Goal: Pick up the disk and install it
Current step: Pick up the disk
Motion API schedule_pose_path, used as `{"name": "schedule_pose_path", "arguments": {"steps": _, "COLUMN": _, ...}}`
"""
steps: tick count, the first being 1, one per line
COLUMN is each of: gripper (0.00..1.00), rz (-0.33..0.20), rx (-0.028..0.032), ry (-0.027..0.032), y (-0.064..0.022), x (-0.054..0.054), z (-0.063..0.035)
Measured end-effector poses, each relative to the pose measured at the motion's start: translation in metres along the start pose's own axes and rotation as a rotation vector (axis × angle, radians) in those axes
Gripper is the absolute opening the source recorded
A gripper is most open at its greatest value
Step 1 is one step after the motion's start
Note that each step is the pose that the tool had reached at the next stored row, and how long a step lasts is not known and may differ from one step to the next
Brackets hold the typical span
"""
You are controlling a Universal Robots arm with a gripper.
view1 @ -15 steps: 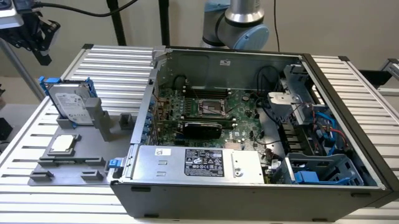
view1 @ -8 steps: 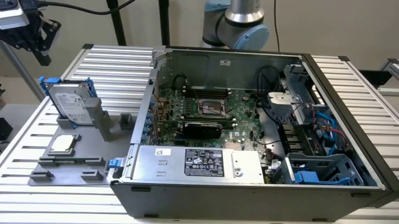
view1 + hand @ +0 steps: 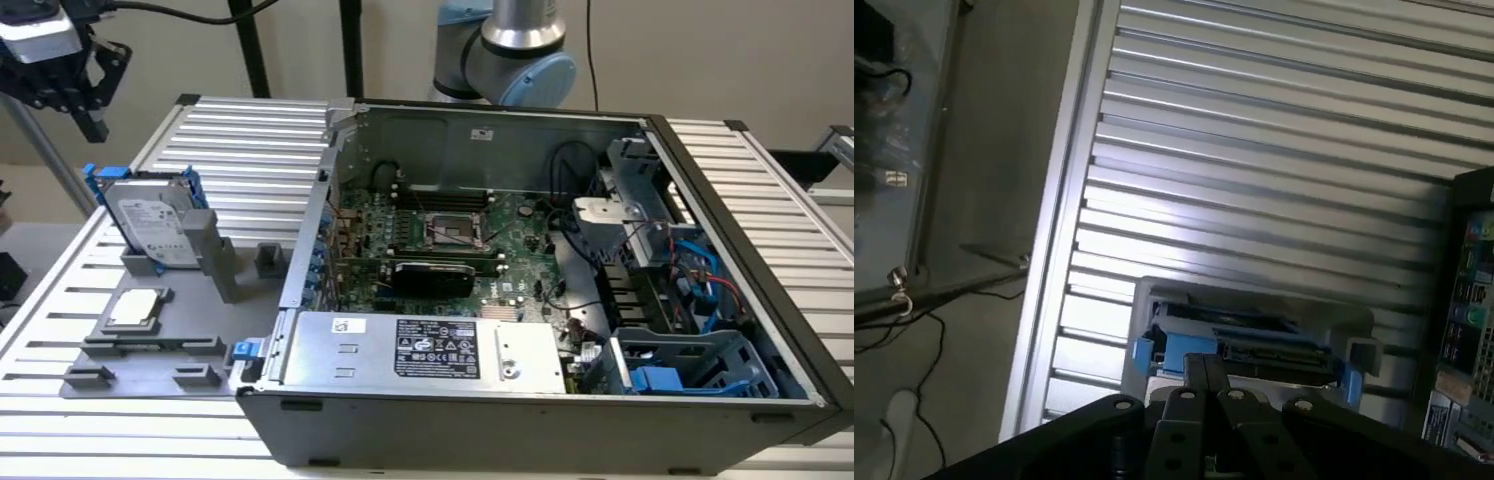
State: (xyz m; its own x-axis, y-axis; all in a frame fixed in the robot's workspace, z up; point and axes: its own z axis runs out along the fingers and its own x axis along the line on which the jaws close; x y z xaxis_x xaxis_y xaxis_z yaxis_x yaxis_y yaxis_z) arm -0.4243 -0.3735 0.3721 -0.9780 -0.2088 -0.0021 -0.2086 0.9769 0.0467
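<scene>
Exterior view's far left, high up: gripper (image 3: pixel 91 122) hangs in the air above the slatted table (image 3: pixel 240 130), touching nothing. Its fingers taper to a single tip, and in the wrist view the gripper (image 3: pixel 1206 378) shows them pressed together with nothing between them: closed and empty.

Below it and a little toward the exterior view's right: the disk (image 3: pixel 150 218) stands on edge, leaning slightly, slotted into an upright holder on the grey fixture plate (image 3: pixel 200 345). Blue carrier around it, white label facing out. Well apart from the gripper. The wrist view looks down past the fingers at the top edge of the disk (image 3: pixel 1239 338), which is roughly in line with them but off a touch to one side.

In front of the disk: a CPU chip (image 3: pixel 138 308) lies flat on the same plate, not part of this job.

Centre to right: the computer case (image 3: pixel 441 430) is open, with the power-supply box (image 3: pixel 427 350) along its near wall. At its near right corner is a drive cage (image 3: pixel 694 360) with blue fittings, probably where the disk goes, though I cannot confirm that a slot is free.

Judgement: pick-up step, approach stage. Disk not yet grasped, nothing installed.

The next move calls for the fingers parted wider than the disk is thick. They should be centred over its top edge and squared to its lean, then lowered without knocking the holder.
</scene>
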Motion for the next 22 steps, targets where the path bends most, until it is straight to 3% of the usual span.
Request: {"name": "schedule_pose_path", "arguments": {"steps": 22, "gripper": 0.0, "rz": -0.4, "rx": -0.0009, "ry": 0.0186, "y": -0.0002, "x": 0.0, "z": 0.003}}
